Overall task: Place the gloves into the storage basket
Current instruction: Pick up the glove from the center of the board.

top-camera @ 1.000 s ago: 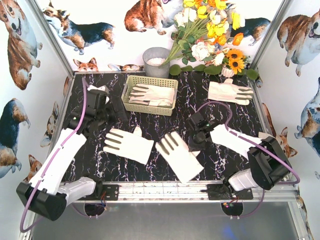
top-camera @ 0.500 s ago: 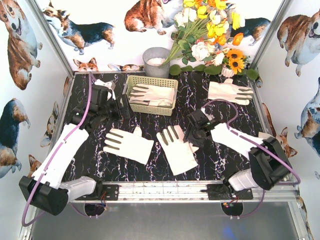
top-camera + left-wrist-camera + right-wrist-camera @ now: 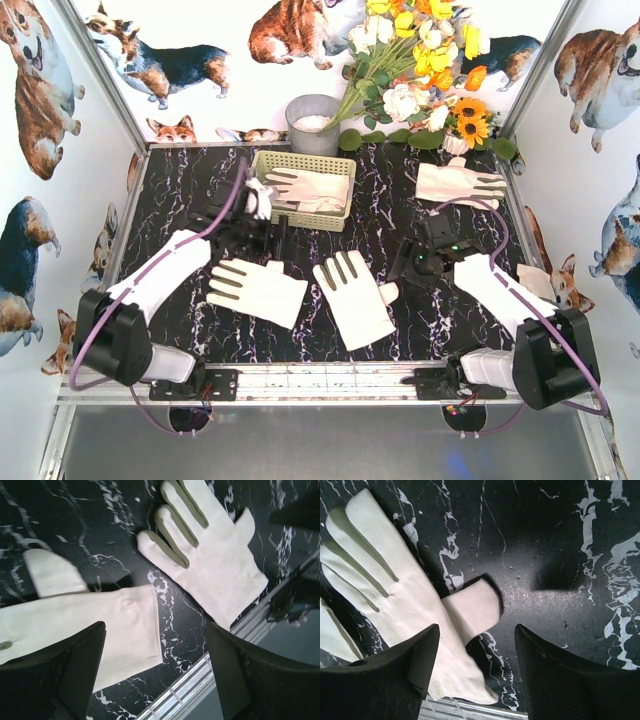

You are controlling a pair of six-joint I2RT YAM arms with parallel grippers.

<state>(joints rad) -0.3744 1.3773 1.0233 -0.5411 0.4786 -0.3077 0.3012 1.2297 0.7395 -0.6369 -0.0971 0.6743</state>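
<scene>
Gloves (image 3: pixel 258 290) cream, grey fingers; basket (image 3: pixel 320 222) pale yellow lattice; table (image 3: pixel 380 190) black, white-veined.

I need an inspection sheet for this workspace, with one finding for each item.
Surface: black marbled table, white veins.
Job's things: three gloves lie loose: left glove, centre glove, far-right glove; storage basket holds gloves, number unclear.
Clutter: grey pot, flower bunch.
Grippers: left gripper and right gripper open, nothing between the fingers.
Cables: purple cables along both arms.
Surroundings: corgi-print walls.
</scene>
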